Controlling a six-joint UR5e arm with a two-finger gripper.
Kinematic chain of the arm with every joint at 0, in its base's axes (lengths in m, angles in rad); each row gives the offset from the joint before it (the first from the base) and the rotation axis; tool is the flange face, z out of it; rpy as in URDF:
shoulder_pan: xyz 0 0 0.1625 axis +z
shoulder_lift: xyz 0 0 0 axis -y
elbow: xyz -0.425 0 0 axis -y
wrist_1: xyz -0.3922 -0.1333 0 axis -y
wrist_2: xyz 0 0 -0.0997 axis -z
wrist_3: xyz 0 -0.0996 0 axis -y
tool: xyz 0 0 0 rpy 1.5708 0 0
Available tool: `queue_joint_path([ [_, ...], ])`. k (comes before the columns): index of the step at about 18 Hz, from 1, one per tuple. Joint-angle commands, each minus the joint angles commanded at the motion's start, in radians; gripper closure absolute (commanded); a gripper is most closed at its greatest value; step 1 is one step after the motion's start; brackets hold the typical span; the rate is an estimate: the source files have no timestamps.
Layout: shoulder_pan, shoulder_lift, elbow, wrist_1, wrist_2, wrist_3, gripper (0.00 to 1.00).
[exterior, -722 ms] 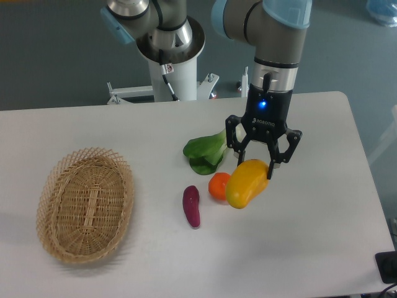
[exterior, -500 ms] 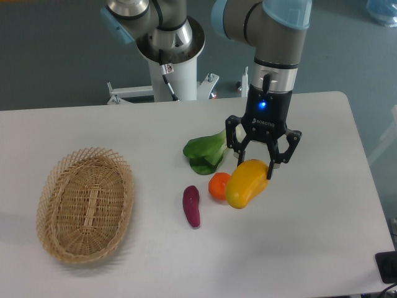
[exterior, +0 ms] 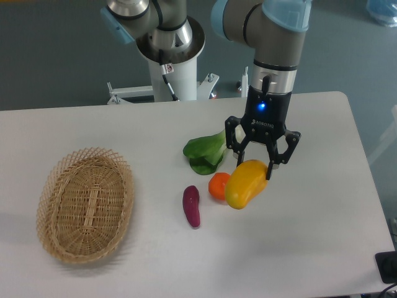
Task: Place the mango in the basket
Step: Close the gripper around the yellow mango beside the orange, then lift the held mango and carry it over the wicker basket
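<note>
Right now, from the fixed camera, the gripper [exterior: 253, 167] hangs at a slant from the arm over the right half of the table [exterior: 322, 236], its two fingers set on either side of the upper end of the mango [exterior: 246, 183]. The fruit is held tilted in the air, its lower end pointing down-left; whether that end touches the small orange [exterior: 219, 185] or is clear of it cannot be told from this angle. The fingers are holding the mango between them; the right finger looks to be against the skin, the left one is partly hidden behind the fruit. Taking the mango near one end leaves the other end hanging below. A leafy green vegetable [exterior: 205, 152] sits just behind and left of the gripper, and a dark purple sweet potato [exterior: 191, 206] lies beside the orange. The basket [exterior: 85, 204] stands well apart at the left of the table, holding nothing visible, so the carry across is judged not yet begun.
</note>
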Motion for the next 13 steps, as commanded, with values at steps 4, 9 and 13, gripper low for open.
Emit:
queue_joint_path([
  [4, -0.06, -0.032, 0.008, 0.001, 0.068, -0.025, 0.49],
  [9, -0.103, -0.055, 0.018, 0.006, 0.135, -0.156, 0.49],
  [13, -0.213, -0.026, -0.017, 0.008, 0.261, -0.29, 0.49],
])
